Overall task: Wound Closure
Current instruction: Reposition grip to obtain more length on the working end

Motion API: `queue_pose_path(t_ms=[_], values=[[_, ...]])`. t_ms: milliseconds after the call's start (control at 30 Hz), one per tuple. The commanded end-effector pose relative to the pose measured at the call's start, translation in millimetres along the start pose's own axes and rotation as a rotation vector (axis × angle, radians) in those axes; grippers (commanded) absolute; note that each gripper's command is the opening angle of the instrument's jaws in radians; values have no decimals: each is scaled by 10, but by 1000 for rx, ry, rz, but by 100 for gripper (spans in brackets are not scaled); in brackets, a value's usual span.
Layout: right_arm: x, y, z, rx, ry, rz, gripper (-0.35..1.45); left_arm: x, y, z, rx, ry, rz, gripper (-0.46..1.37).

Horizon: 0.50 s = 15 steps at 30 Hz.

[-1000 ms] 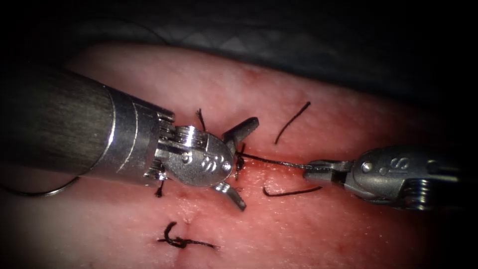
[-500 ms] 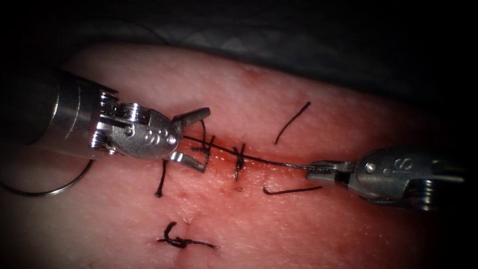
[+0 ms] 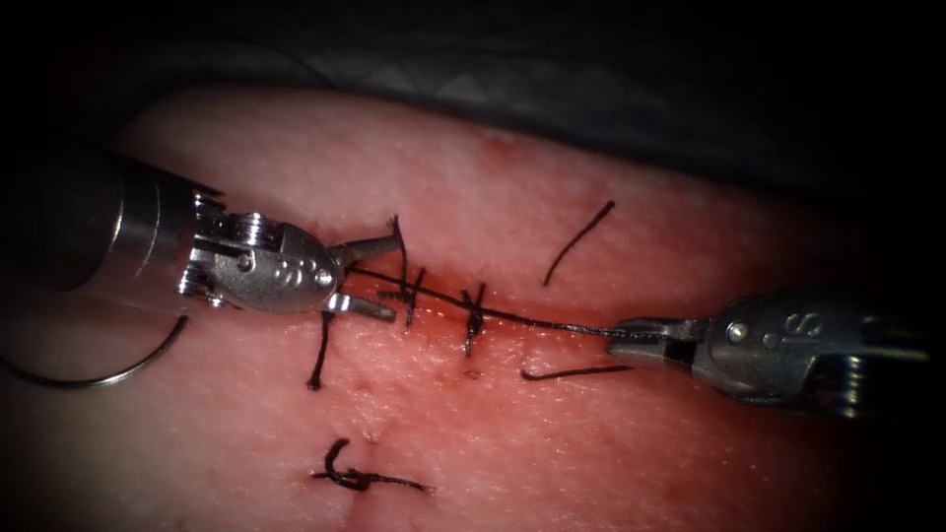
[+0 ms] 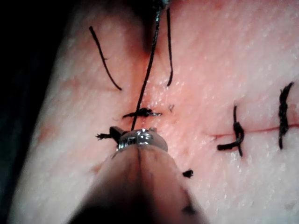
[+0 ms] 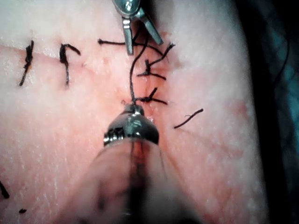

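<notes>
Surface: the tissue [image 3: 591, 433], cut stitched between my tools.
Right tool [image 3: 631, 340]: jaws clamped on the thread [image 3: 532, 320], keeping it taut.
Left tool [image 3: 379, 279]: jaws apart around the thread, gripping nothing.
Needle [image 3: 99, 374]: lay loose behind my left tool, outside the tissue.

"IS" mark on right tool [image 3: 641, 340], similar unclear mark on left tool [image 3: 379, 281]

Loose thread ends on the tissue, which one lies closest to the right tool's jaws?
The cut end of thread just below the right tool; the other ends lie farther off.
</notes>
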Motion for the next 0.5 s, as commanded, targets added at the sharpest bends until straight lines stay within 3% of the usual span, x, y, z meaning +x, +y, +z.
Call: queue_pose_path(t_ms=[33,267,500], values=[[0,0,0,-1,0,0,-35,-1,0,1,1,1,2,51],[0,0,0,-1,0,0,-35,-12,-2,9,-8,0,13,34],[0,-1,0,2,-1,0,-35,-27,-5,12,-14,-11,20,40]])
